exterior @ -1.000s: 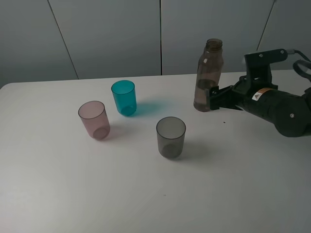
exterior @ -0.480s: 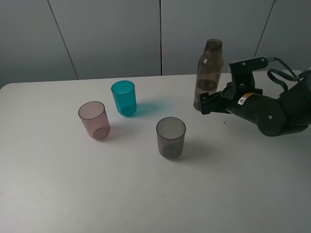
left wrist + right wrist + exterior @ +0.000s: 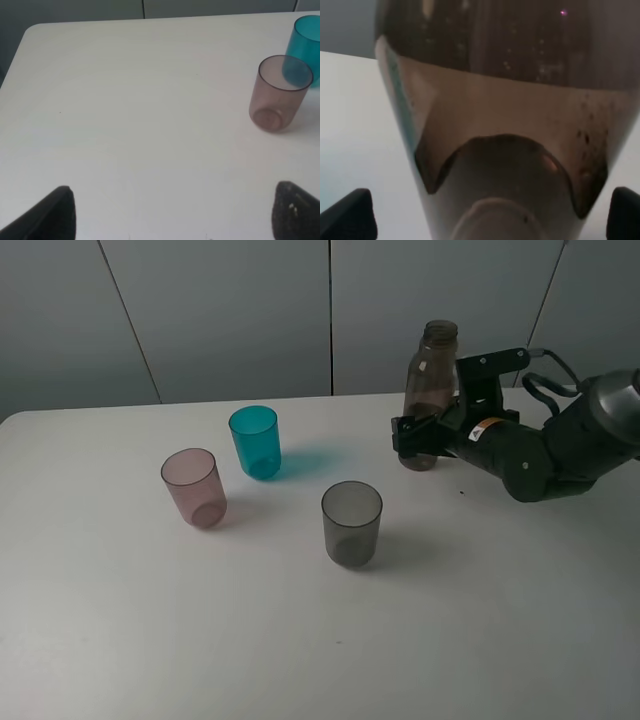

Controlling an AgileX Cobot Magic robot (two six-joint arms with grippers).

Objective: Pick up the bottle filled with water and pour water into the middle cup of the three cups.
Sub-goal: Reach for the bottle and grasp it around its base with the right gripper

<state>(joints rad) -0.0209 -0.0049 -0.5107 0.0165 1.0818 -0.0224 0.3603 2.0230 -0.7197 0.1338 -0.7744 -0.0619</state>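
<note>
The bottle [image 3: 432, 370] stands upright on the surface [image 3: 300, 640] between the spread fingers of the right hand [image 3: 415, 438], not yet clamped. Gripping, lifting and pouring into the middle cup [image 3: 255, 440], well beyond the fingertips, are left.

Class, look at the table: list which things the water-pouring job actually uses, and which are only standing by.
In the job:
- bottle, upright, uncapped
- teal-blue middle cup
- right gripper, open around the bottle's lower part

Standing by:
- pale pink cup
- smoky grey cup
- left gripper, open over the table
</note>
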